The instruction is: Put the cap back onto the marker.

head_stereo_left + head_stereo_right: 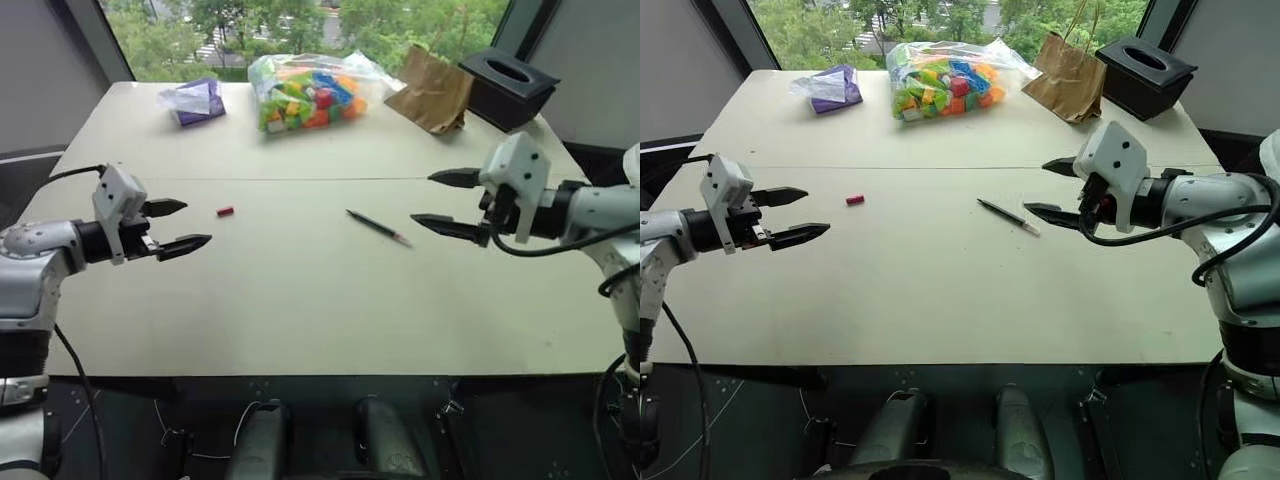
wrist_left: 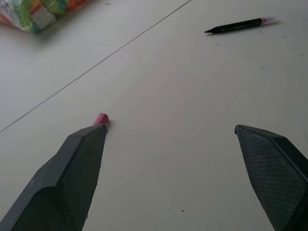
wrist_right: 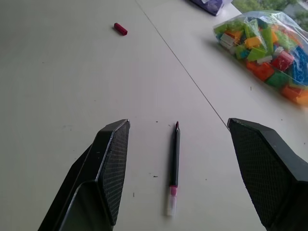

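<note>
The small red cap (image 1: 225,211) lies on the white table (image 1: 300,300), left of centre. A thin black marker (image 1: 378,227) lies uncapped near the middle, slanted, with a pink band at one end. My left gripper (image 1: 187,225) hovers open at the left, a short way left of the cap, pointing toward it; the cap (image 2: 101,118) peeks past one of its fingers in the left wrist view. Over at the right, my right gripper (image 1: 440,202) hangs open, pointing at the marker (image 3: 173,166), which lies between its fingers in the right wrist view. Both grippers hold nothing.
At the table's far side sit a clear bag of colourful blocks (image 1: 305,92), a purple bag (image 1: 195,100), a brown paper bag (image 1: 432,90) and a black tissue box (image 1: 508,85). A seam (image 1: 300,180) crosses the tabletop.
</note>
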Motion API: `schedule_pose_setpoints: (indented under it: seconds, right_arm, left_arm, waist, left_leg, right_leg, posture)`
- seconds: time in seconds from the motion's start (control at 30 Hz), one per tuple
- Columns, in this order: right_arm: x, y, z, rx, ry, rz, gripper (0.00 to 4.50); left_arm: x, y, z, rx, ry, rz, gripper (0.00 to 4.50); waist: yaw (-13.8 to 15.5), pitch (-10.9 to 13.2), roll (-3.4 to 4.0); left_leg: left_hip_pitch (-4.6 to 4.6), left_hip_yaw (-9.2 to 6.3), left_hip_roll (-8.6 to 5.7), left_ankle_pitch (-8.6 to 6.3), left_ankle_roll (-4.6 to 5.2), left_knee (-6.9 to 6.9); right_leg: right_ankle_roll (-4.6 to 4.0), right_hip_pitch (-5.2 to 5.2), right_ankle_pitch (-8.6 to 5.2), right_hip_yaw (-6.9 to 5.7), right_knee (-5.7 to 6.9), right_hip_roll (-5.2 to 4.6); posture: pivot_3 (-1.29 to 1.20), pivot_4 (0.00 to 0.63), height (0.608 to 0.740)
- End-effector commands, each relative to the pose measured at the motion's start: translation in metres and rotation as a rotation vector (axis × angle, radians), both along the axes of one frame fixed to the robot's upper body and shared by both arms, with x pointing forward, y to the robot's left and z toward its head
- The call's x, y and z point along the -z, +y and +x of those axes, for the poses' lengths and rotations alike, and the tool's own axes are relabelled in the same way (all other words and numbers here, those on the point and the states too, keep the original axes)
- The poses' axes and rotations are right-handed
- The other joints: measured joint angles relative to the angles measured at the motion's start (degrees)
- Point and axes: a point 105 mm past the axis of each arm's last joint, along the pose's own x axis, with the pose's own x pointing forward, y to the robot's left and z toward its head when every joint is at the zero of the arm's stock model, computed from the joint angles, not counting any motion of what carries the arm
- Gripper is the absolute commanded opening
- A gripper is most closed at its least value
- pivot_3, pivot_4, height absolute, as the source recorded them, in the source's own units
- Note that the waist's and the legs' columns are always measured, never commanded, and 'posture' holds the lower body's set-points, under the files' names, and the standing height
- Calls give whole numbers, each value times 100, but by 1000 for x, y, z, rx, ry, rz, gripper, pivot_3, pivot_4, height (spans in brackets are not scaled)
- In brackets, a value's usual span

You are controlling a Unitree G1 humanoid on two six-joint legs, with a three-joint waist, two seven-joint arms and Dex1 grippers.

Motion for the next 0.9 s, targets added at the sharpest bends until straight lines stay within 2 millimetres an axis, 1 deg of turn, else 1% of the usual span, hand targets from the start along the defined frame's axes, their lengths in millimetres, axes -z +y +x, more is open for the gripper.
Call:
schedule_pose_setpoints:
  seconds: [0.03, 0.67, 0.8, 0.9]
  right_arm:
    - [-15, 4, -5, -19, -57, 5, 3339]
    - [-11, 9, -7, -25, -52, 18, 3339]
    - [-9, 10, -8, -22, -48, 27, 3339]
    - [-7, 11, -9, -20, -48, 27, 3339]
  left_arm:
    - [-8, -1, -1, 7, -28, 10, 4437]
    - [-5, -2, 7, -12, -63, 52, 4437]
    - [-5, -2, 14, -32, -82, 55, 4437]
    - [-2, 2, 22, -73, -104, 66, 4437]
  waist:
    - [-4, 0, 0]
    - [-7, 0, 0]
    - [-6, 0, 0]
    - [-4, 0, 0]
  left_leg:
    - [0, 0, 0, 0, 0, 0]
    - [-2, 2, 3, 0, 0, -1]
    - [-2, 2, 3, 0, 0, 0]
    - [-2, 3, 3, 0, 0, 0]
  right_leg:
    - [0, -1, 0, 1, 0, 0]
    - [0, -8, 1, 4, 2, 2]
    - [0, -8, 1, 4, 3, 2]
    - [0, -8, 1, 3, 3, 2]
  posture:
    - [0, 150, 740]
    - [0, 150, 740]
    - [0, 150, 740]
    - [0, 150, 740]
